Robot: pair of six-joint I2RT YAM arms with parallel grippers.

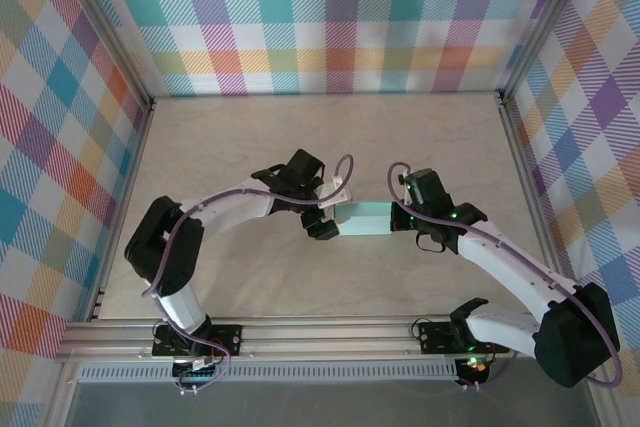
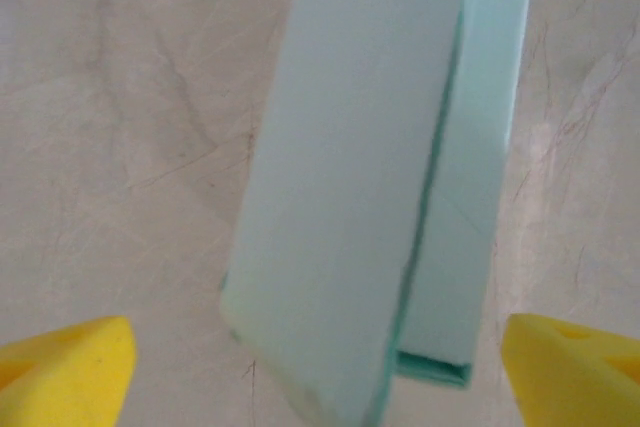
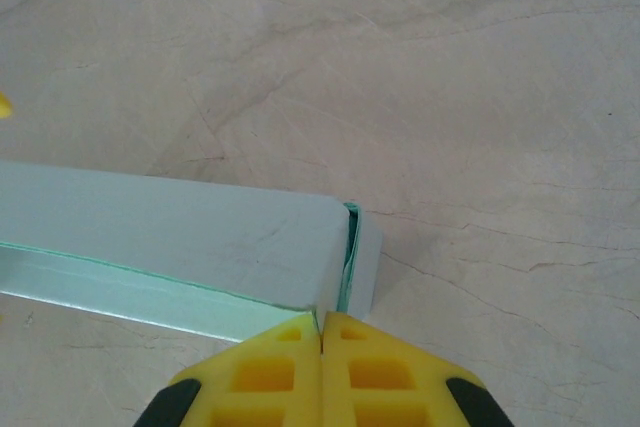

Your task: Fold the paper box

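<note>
The paper box [image 1: 365,218] is pale mint-green card folded into a long shallow shape, held above the table between both arms. My left gripper [image 1: 332,211] stands open at the box's left end, one finger on each side of it. In the left wrist view the box [image 2: 350,197] runs up the middle, its lid slightly ajar, with my yellow fingertips [image 2: 62,367] far apart and clear of it. My right gripper [image 1: 398,217] is at the box's right end. In the right wrist view its fingers [image 3: 265,377] are pressed together, pinching a thin card wall at the box's [image 3: 170,232] corner.
The marble-patterned tabletop [image 1: 300,137] is ringed by plaid walls [image 1: 60,147] at the back and both sides. An aluminium rail [image 1: 320,332] carrying the arm bases runs along the near edge.
</note>
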